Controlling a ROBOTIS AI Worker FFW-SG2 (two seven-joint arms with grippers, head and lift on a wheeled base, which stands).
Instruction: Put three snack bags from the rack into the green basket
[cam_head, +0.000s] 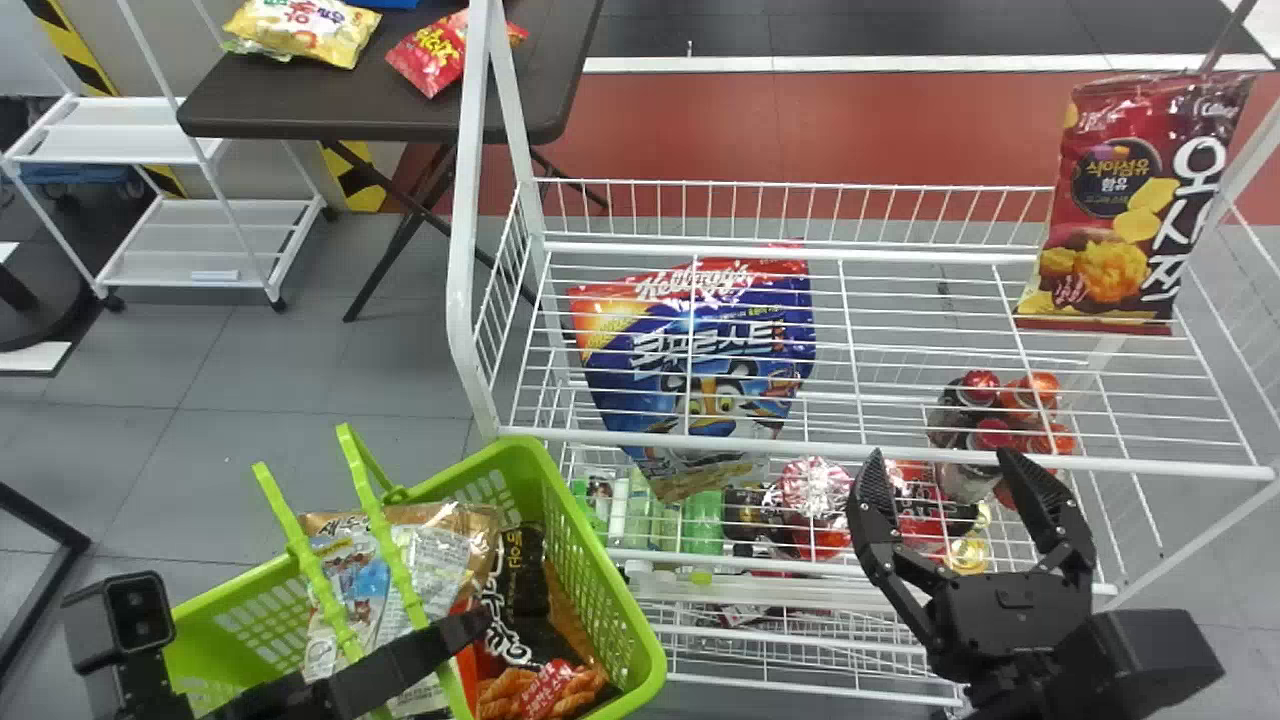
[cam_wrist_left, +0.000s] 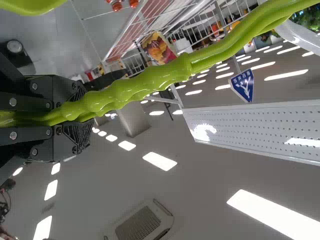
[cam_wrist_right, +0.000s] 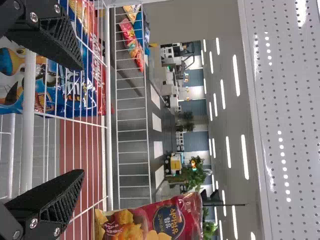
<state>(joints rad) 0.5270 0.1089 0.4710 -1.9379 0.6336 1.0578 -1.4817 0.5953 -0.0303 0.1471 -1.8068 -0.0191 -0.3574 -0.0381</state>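
And it's the right gripper (cam_head: 943, 465), nearer arm, fingers wide, with the red snack bag (cam_head: 1135, 205) at its one o'clock on the wire rack (cam_head: 463, 200), long axis one-to-seven, left gripper (cam_wrist_left: 85, 116) clamping the green basket (cam_head: 612, 565) by its handle (cam_wrist_left: 145, 82)!

The rack (cam_head: 463, 220) looks like smooth, lightly glossy coated metal wire; near its back right corner the red snack bag (cam_head: 1110, 220) has a shiny, foil-like film, and the blue bag (cam_head: 700, 330), seen through the wires toward the left edge, is glossy and creased. The green basket (cam_head: 590, 548) is smooth plastic with a glossy, wavy handle (cam_wrist_left: 145, 86). The dark table (cam_head: 300, 105) has a smooth, mostly matt top, and the right gripper (cam_head: 935, 490) has matt, ridged fingers.
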